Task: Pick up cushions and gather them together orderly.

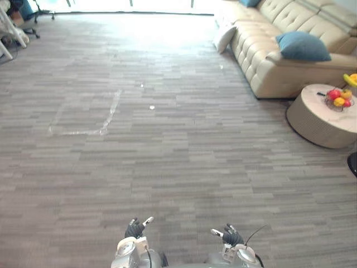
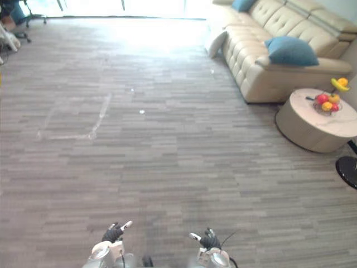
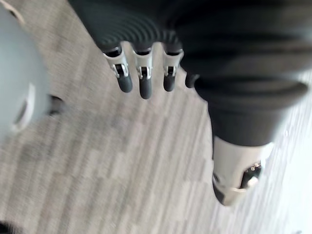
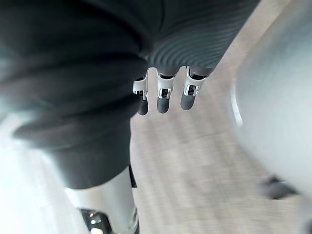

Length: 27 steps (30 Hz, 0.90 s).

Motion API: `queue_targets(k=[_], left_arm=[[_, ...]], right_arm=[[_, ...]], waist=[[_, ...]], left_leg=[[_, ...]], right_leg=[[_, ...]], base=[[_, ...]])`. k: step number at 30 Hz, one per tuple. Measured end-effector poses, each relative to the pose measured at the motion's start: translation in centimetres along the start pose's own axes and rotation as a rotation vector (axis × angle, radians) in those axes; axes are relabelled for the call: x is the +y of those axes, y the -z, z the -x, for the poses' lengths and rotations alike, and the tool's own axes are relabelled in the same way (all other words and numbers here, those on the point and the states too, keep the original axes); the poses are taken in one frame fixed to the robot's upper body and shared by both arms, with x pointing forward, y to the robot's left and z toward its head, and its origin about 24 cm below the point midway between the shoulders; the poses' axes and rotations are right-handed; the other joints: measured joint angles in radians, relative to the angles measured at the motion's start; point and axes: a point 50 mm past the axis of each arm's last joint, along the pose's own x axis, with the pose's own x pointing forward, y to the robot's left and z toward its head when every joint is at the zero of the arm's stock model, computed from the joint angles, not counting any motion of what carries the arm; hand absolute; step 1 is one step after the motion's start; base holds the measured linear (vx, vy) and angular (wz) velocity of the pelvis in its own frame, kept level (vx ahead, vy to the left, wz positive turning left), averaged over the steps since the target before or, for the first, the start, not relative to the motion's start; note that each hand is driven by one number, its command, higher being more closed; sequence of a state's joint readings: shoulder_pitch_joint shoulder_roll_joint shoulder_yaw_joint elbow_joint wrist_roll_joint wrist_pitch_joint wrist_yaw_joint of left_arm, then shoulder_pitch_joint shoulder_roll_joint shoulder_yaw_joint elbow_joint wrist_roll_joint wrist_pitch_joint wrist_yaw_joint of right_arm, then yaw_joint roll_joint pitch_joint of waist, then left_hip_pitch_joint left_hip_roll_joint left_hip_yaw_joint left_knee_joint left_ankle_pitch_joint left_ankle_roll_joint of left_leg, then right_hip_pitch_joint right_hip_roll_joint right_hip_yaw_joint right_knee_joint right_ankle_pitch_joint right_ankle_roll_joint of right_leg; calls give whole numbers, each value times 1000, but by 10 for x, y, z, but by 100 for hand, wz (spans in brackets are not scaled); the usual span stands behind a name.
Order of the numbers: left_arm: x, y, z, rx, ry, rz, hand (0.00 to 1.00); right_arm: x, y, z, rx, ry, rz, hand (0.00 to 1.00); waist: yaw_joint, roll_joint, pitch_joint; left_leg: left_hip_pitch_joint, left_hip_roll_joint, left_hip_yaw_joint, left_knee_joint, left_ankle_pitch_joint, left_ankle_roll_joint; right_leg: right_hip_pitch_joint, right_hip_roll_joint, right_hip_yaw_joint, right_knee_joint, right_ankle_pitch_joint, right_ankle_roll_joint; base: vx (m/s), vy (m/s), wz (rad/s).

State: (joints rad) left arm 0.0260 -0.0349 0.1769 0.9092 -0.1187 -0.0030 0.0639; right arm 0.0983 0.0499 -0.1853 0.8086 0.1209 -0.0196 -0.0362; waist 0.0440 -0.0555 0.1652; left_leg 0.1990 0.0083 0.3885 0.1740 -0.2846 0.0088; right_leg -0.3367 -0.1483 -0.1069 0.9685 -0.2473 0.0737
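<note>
A blue cushion (image 1: 303, 46) lies on the near arm of the beige sofa (image 1: 262, 61) at the far right. Against the sofa's front a white cushion (image 1: 224, 38) leans on the floor. A second blue cushion (image 2: 242, 4) rests further back on the seat. My left hand (image 1: 134, 229) and right hand (image 1: 230, 235) hang low at the near edge, far from the cushions. In the wrist views the left fingers (image 3: 141, 78) and right fingers (image 4: 165, 92) are relaxed over bare floor and hold nothing.
A round low table (image 1: 321, 120) with a bowl of fruit (image 1: 339, 99) stands in front of the sofa. A black round base (image 2: 347, 167) sits at the right edge. Chairs (image 1: 11, 28) stand far left. Pale tape marks (image 1: 106, 120) cross the wide grey floor.
</note>
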Motion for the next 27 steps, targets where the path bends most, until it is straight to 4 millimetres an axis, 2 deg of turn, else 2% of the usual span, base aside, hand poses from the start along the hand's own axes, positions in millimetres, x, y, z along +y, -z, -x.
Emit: queue_targets(k=[1,2,3,4,5,6,7,8,9,10,11,12,13,15,16,18,19,20,21,22,23,24,25,26,27], left_arm=[[-4,3,0,19,7,3,0],[-5,4,0,24,11,5,0],[-9,6,1,29,20,10,0],[-9,9,2,39,20,13,0],[-9,11,2,45,21,14,0],[-10,14,2,57,25,9,0],[-7,14,2,54,14,22,0],[-6,12,2,51,10,27,0],[-9,9,1,43,14,32,0],[-7,11,1,47,10,36,0],[-3,10,2,36,-6,55,0],[-2,9,2,33,-11,59,0],[6,6,3,11,-31,65,0],[8,-1,3,-24,-33,64,0],[10,-3,5,-48,-37,69,0],[12,-3,7,-64,-46,82,0],[14,-3,7,-67,-54,89,0],[16,-2,8,-67,-57,86,0],[17,-2,8,-67,-60,84,0],[27,-3,8,-71,-82,65,0],[30,-3,8,-72,-87,58,0],[32,-3,8,-65,-92,53,0],[35,-3,7,-58,-97,44,0],[35,-3,7,-56,-96,37,0],[33,-3,7,-53,-88,26,0]], right_arm=[[-6,-2,0,-7,18,-7,0],[-9,-2,0,-7,26,-9,0],[-13,-2,0,-6,39,-12,0],[-15,0,0,7,43,-10,0],[-16,1,0,11,46,-7,0],[-24,1,-1,20,60,11,0],[-28,-6,-3,11,65,29,0],[-28,-7,-3,8,65,33,0],[-31,-9,-4,2,70,37,0],[-35,-13,-5,-6,75,57,0],[-33,-16,-6,-6,73,67,0],[-32,-16,-6,-6,70,68,0],[-17,-14,-8,3,32,71,0],[-3,-10,-8,17,-8,81,0],[2,-7,-8,34,-26,96,0],[12,-2,-7,48,-50,88,0],[13,0,-6,56,-48,78,0],[12,4,-5,67,-43,75,0],[11,6,-4,74,-41,74,0],[9,15,-1,102,-35,68,0],[10,17,0,108,-35,63,0],[9,18,1,102,-34,60,0],[9,22,2,112,-33,57,0],[9,23,3,115,-33,56,0],[8,23,3,111,-33,58,0]], waist=[[-10,3,2],[-14,4,2],[-25,5,2],[-36,5,1],[-39,7,2],[-50,38,-2],[-39,68,-7],[-39,74,-3],[-44,85,7],[-39,114,27],[-30,133,33],[-28,133,35],[-8,121,46],[10,105,43],[25,102,41],[29,100,39],[31,97,37],[32,90,24],[41,75,15],[56,34,-22],[58,16,-36],[56,1,-44],[60,-20,-48],[60,-26,-46],[57,-18,-39]], left_leg=[[53,0,-19,-23,-23,-3],[74,-1,-26,-33,-30,-5],[123,-4,-47,-65,-46,-11],[164,-13,-80,-80,-49,-13],[176,-12,-96,-81,-49,-13],[194,11,-132,-71,-49,-14],[172,47,-163,26,-18,-53],[136,49,-184,109,6,-59],[80,57,-211,262,52,-77],[-44,102,-257,575,200,-146],[-152,144,-257,806,208,-154],[-170,151,-255,838,202,-145],[-276,169,-231,944,157,-95],[-374,176,-189,901,128,-78],[-447,184,-144,779,104,-68],[-482,181,-85,484,99,-70],[-502,164,-79,293,126,-68],[-512,147,-84,169,168,-79],[-522,135,-86,147,237,-75],[-519,95,-67,176,258,-7],[-519,83,-57,193,243,3],[-503,75,-35,249,185,34],[-448,46,-20,249,147,50],[-419,33,-16,240,133,54],[-332,18,-17,207,86,47]], right_leg=[[-33,7,-68,-142,3,-17],[-42,13,-91,-213,13,-25],[-54,33,-126,-399,70,-46],[-65,57,-119,-509,143,-92],[-65,67,-105,-507,182,-117],[-57,92,-87,-474,226,-184],[-45,86,-110,-422,160,-195],[-37,80,-111,-404,129,-191],[2,83,-117,-408,96,-185],[99,104,-119,-470,68,-190],[179,136,-106,-522,53,-204],[196,141,-102,-531,51,-205],[309,153,-63,-603,30,-209],[398,151,-18,-687,14,-204],[463,148,21,-747,2,-190],[521,133,62,-794,-15,-160],[562,117,84,-812,-44,-139],[598,102,97,-834,-72,-119],[623,84,116,-845,-90,-108],[638,40,153,-843,-96,-106],[632,20,159,-823,-84,-89],[598,-7,189,-707,-41,-16],[547,-24,226,-530,9,44],[515,-26,239,-441,49,60],[399,-17,258,-166,151,133]], base=[[558,50,41],[608,10,60],[664,-22,74],[703,-44,74],[619,-65,72],[799,-117,44],[782,-136,43],[903,-196,24],[722,-196,17],[819,-146,-14],[656,-62,-30],[608,4,-73],[591,-10,-74],[593,23,-77],[514,78,-78],[566,157,-74],[623,240,-53],[796,348,-52],[750,345,-61],[616,281,-48],[831,367,-44],[812,391,-22],[947,460,-24],[710,350,-30],[631,294,-26]])
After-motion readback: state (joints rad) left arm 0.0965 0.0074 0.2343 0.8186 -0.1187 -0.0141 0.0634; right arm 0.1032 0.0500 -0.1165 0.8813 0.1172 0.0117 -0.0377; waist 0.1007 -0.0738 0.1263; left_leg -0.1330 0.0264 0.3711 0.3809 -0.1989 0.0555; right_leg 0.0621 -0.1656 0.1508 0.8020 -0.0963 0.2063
